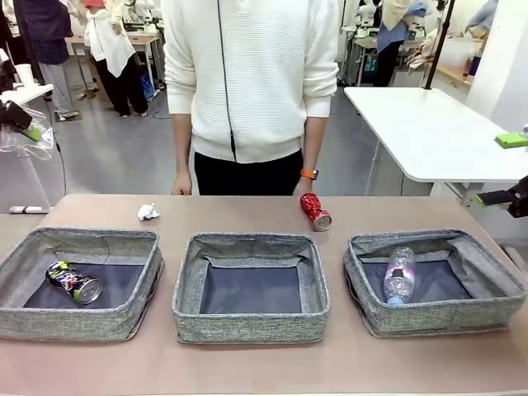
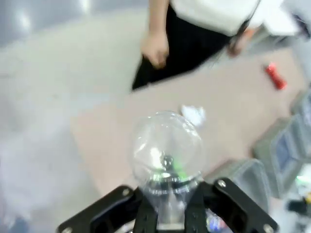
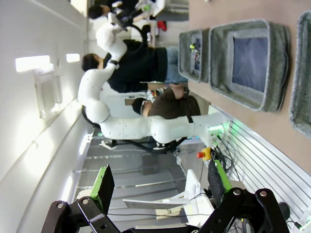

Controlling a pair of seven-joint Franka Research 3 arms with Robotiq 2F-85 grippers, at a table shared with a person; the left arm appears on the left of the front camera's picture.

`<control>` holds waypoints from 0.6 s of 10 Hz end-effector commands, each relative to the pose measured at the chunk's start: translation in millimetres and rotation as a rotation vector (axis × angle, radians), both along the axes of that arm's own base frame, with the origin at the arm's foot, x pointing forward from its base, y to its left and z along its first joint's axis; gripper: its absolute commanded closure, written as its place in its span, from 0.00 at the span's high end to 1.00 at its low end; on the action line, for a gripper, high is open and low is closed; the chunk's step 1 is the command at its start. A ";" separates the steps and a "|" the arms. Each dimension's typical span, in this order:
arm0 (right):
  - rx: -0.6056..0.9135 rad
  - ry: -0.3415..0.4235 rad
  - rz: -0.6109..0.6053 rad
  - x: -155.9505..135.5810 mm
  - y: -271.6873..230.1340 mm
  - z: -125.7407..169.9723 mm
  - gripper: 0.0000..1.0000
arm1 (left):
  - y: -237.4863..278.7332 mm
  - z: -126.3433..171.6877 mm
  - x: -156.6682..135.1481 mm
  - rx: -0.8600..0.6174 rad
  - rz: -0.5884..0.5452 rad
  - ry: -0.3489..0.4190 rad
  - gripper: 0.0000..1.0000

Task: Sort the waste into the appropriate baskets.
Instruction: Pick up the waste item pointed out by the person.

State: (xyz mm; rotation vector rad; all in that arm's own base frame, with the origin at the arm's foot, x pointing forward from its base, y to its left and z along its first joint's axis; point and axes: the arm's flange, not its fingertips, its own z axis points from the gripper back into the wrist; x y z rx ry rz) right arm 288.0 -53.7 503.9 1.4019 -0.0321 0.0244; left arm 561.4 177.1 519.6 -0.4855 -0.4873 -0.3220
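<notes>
Left claw [image 2: 170, 216]: clamped on the clear plastic cup [image 2: 167, 145], held raised off the counter's left end. The left wrist view is blurred, but the cup's rim and some green at the pads can be made out there. In the front view this claw [image 1: 18, 120] and the cup [image 1: 26, 142] are cut by the picture's left edge.

Right claw [image 3: 160, 182]: jaws wide apart, nothing between them. The black part at the front view's right edge is probably one of its fingers; most of it is cut off.

Left basket [image 1: 82, 239]: holds the black printed can [image 1: 74, 282], lying on its side. The print is colourful, but no word can be read.

Middle basket [image 1: 247, 326]: dark bottom bare.

Right basket [image 1: 429, 318]: holds the clear bottle [image 1: 400, 276], lying down. The writing on its pink label is too small to read.

Counter [image 1: 231, 216]: the crushed red can [image 1: 315, 211] and the paper ball [image 1: 148, 213] lie near the far edge, well apart. The person [image 1: 247, 74] stands behind it, cut off at the top edge.
</notes>
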 end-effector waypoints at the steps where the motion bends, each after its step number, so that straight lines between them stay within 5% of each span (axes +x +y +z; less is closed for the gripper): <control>1: 0.015 -0.017 0.005 1.1 -0.7 3.5 1.00 | -41.5 5.1 10.9 -0.102 0.059 0.299 0.00; 2: 0.015 -0.017 0.005 1.1 -0.7 3.5 1.00 | -53.8 -3.3 8.8 -0.055 0.064 0.391 0.00; 4: 0.015 -0.017 0.005 1.1 -0.7 3.5 1.00 | -51.8 -15.8 5.5 -0.083 -0.079 0.413 0.00; 5: 0.015 -0.017 0.005 1.1 -0.7 3.5 1.00 | -68.3 -13.3 -0.6 -0.040 0.045 0.379 0.00; 6: 0.015 -0.017 0.005 1.1 -0.7 3.5 1.00 | -68.3 -13.3 -0.6 -0.040 0.045 0.379 0.00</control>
